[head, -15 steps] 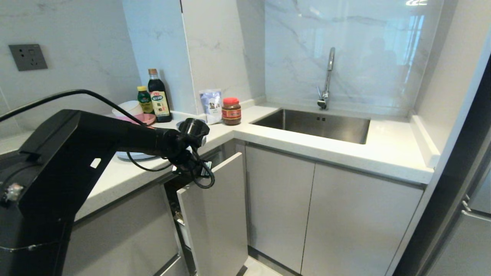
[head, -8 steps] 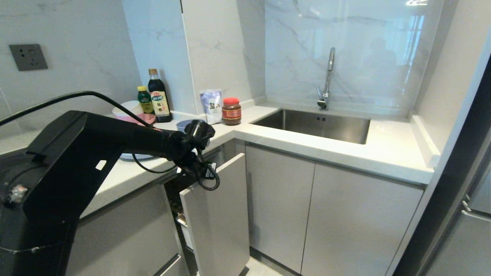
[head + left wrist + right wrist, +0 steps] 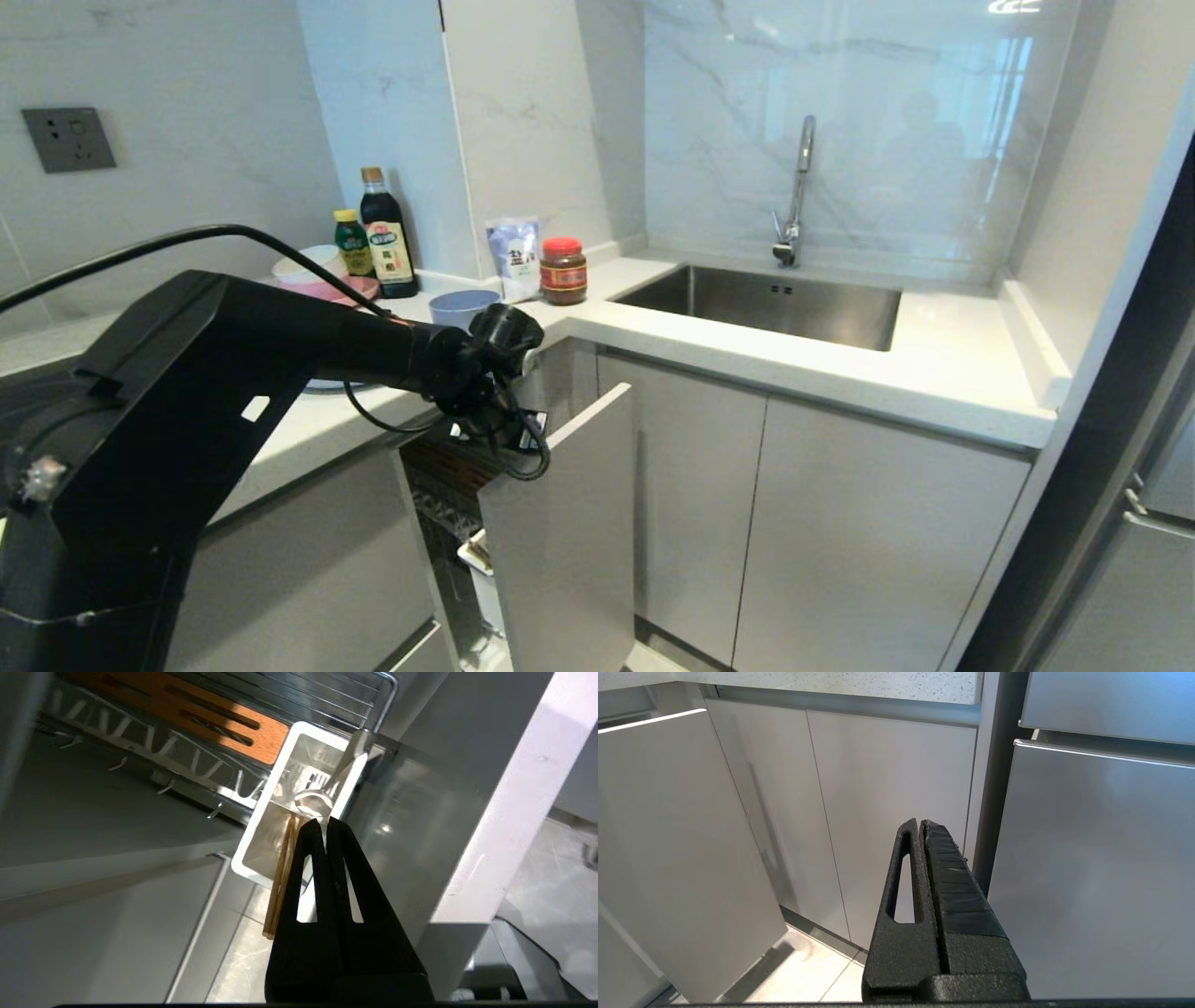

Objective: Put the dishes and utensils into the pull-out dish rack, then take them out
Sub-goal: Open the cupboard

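Pull-out dish rack point(image 3: 224, 728), the chrome wire basket with its slotted wooden strip point(image 3: 187, 709) and white plastic utensil caddy point(image 3: 299, 798), stands part-way out from under the desk point(image 3: 747, 359), carried on its narrow grey cabinet front point(image 3: 560, 541). In the left wrist view I see the light wooden chopsticks point(image 3: 280, 872) and what looks like a silver metal handle point(image 3: 343, 765) standing in the caddy. My left gripper point(image 3: 325, 823) sits just behind the top edge of that front, fingers pressed together and holding nothing.

My worry is the hooked pull: with shut fingers only resting behind the panel, they could slip off the edge, I judge, or dip into the caddy and knock the chopsticks. The arm's loose black cable point(image 3: 523, 457) hangs right at the panel's top corner and might snag there.

Room is tight on the left, where the neighbouring grey cabinet door point(image 3: 308, 560) flanks the rack. Toward me the floor looks open. The small pale blue bowl point(image 3: 464, 306) stands on the desk near the edge above the wrist, so lifting carelessly could bump it.

My right gripper point(image 3: 921, 823) hangs parked by the right-hand cabinets, fingers pressed together.
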